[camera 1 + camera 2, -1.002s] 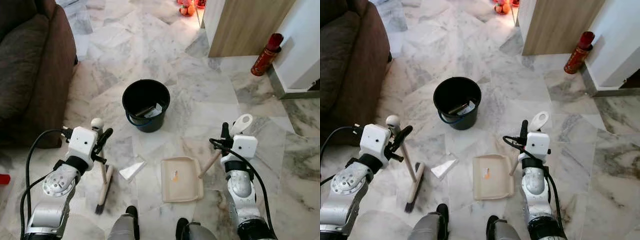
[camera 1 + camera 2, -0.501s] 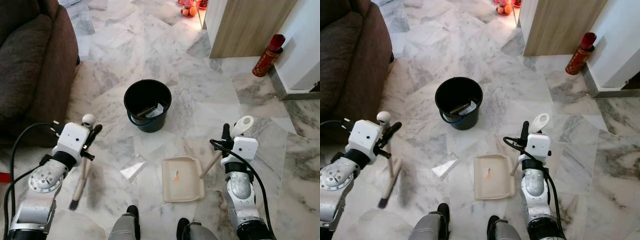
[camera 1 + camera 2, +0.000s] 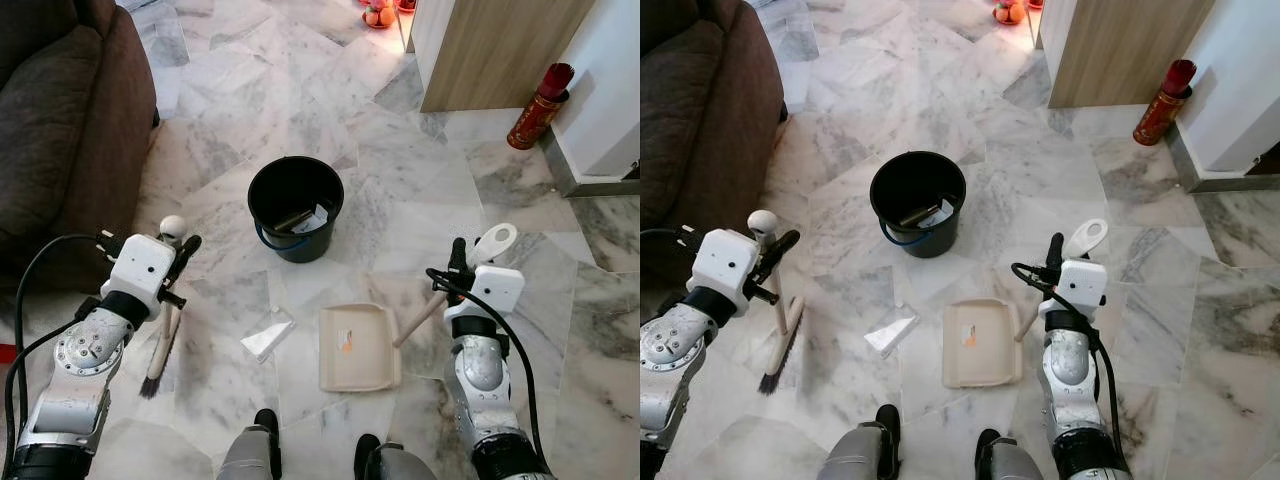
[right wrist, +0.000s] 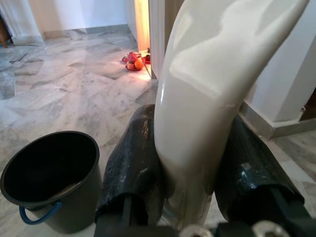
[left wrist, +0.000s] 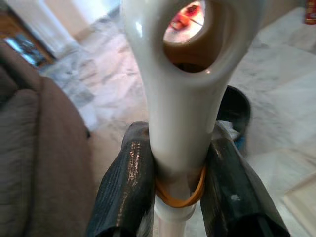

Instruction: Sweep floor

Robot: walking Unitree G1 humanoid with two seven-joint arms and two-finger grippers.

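In the left eye view, a polished grey-white marble floor (image 3: 420, 190) with angular veined slabs is seen. A hand brush (image 3: 163, 335) with a pale rounded handle and dark bristles is gripped by the left claw (image 3: 178, 262) at the robot's left, the bristle end resting low by the floor beside a brown fabric sofa (image 3: 60, 130). A round black plastic bucket (image 3: 294, 208) with a blue handle is stood ahead in the middle, scraps lying inside it. A flat cream dustpan (image 3: 358, 347), rectangular with rounded corners, is laid on the floor near the robot's feet; its long handle is grasped by the right claw (image 3: 458, 262). A flat white triangular scrap is left between brush and dustpan. A red cylindrical container is leaned by the white wall, near a wood-grain cabinet (image 3: 490, 50).

In the right eye view, the same layout is repeated.

In the left wrist view, the glossy white looped end of the brush handle is clamped between two black textured fingers (image 5: 124, 182), an orange rubber band being wrapped below.

In the right wrist view, the smooth cream dustpan handle is squeezed between the black fingers (image 4: 133, 158), with the bucket beyond.
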